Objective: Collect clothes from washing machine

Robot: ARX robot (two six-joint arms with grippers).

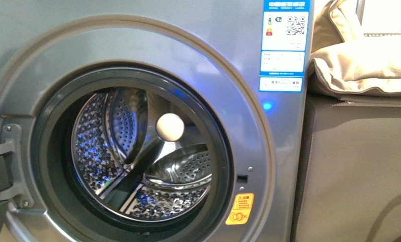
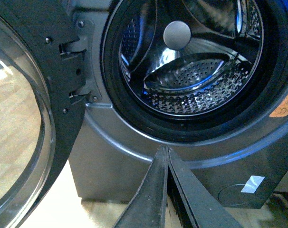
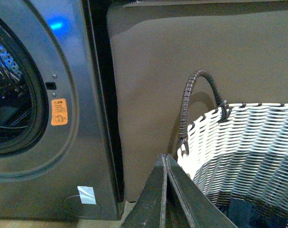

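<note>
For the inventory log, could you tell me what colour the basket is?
Woven white with dark gaps, with a dark handle; basket shows only in the right wrist view.

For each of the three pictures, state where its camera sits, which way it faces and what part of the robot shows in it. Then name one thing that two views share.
Front view: on the robot's body, facing the washing machine with its open drum; sofa beside it; no arm shows.
Left wrist view: on the left arm, facing the drum and the swung-open door; the shut left gripper shows.
Right wrist view: on the right arm, facing the machine's edge, the sofa side and a woven basket holding dark fabric; the shut right gripper shows.
Shared: the orange sticker appears in all three.
</note>
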